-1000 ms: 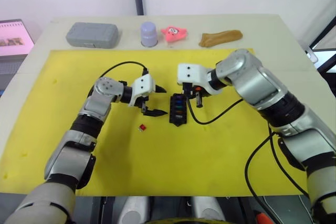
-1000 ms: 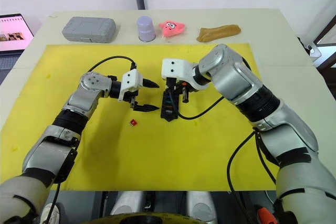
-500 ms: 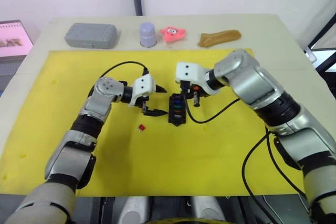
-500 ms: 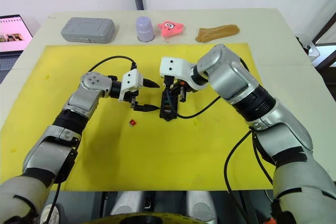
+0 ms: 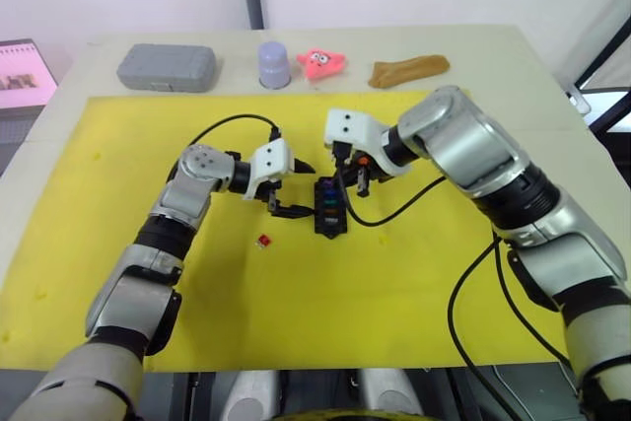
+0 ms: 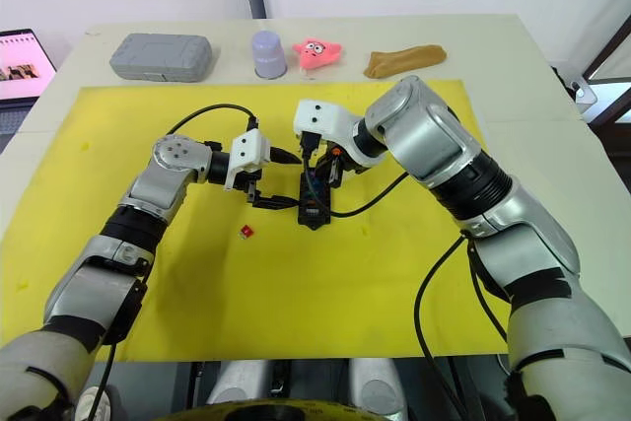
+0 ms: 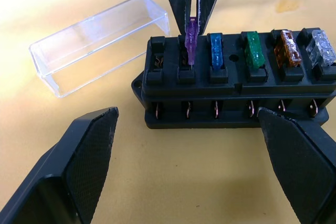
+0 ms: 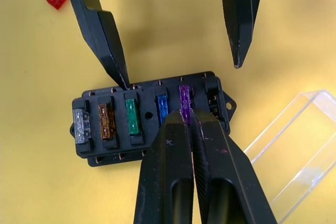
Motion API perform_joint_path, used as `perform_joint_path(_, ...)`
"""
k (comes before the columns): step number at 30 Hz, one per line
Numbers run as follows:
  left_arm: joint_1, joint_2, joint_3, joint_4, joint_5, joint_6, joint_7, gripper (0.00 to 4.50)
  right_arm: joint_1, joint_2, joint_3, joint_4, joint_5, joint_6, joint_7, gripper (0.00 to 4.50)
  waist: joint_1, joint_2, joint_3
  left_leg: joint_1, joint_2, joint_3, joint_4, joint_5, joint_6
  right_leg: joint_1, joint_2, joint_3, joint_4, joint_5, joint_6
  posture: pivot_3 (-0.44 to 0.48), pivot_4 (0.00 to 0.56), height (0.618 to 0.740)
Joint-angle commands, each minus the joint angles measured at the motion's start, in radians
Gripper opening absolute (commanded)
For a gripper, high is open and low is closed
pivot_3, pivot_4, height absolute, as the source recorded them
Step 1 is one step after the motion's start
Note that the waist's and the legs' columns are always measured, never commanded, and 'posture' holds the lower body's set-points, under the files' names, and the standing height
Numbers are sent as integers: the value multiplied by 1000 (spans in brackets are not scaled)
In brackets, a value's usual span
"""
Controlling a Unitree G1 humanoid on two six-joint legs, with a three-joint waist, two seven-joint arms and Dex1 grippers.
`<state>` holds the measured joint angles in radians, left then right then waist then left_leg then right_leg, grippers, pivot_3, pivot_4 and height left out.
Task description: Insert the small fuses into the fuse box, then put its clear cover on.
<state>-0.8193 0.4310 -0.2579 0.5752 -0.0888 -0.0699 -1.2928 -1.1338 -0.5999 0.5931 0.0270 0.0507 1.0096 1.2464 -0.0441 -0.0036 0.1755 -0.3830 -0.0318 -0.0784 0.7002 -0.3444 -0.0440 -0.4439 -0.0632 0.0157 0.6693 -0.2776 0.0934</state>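
The black fuse box [image 7: 236,85] lies mid-mat on the yellow mat [image 5: 394,293]. Grey, amber, green and blue small fuses [image 8: 133,120] sit in its slots. My right gripper [image 8: 190,119] is shut on a purple fuse [image 7: 191,40], held upright with its blades at the second slot from the end. The end slot beside it is empty. My left gripper [image 7: 186,113] is open, its fingers on either side of the box's near long side without touching it. The clear cover [image 7: 100,40] lies on the mat just past the box's end. A red fuse [image 5: 263,241] lies loose on the mat.
Along the table's far edge stand a grey case [image 5: 168,67], a lavender cup [image 5: 273,63], a pink toy [image 5: 324,61] and a brown lump [image 5: 407,70]. A laptop [image 5: 25,71] sits at far left. Black cables [image 5: 394,214] loop over the mat near the box.
My right gripper has shifted slightly left over the fuse box's far end with the purple fuse. The left gripper stays open beside the box.
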Motion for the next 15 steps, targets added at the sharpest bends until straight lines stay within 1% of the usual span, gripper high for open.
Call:
perform_joint_path(1, -1, 0, 14, -33, -3, -5, 6, 4432, -29, -5, -22, -21, 11, -7, 0, 0, 0, 0, 0, 0, 0, 0, 0, 0, 0, 0, 0, 0, 0, 0, 0, 0, 150, 740)
perform_joint_path(8, 3, 2, 13, -40, -5, -4, 5, 4432, -16, -21, 9, -4, -19, -54, -16, 0, 0, 0, 0, 0, -2, 0, 0, 0, 0, 0, -1, 0, 0, 0, 0, 0, 150, 740)
perform_joint_path(15, 3, 1, 11, -41, -4, -4, 4, 4432, -9, -30, 14, -9, -29, -70, -13, 0, 0, 0, 0, 0, -2, 0, 0, 0, 0, 0, -1, 0, 0, 0, 0, 0, 150, 740)
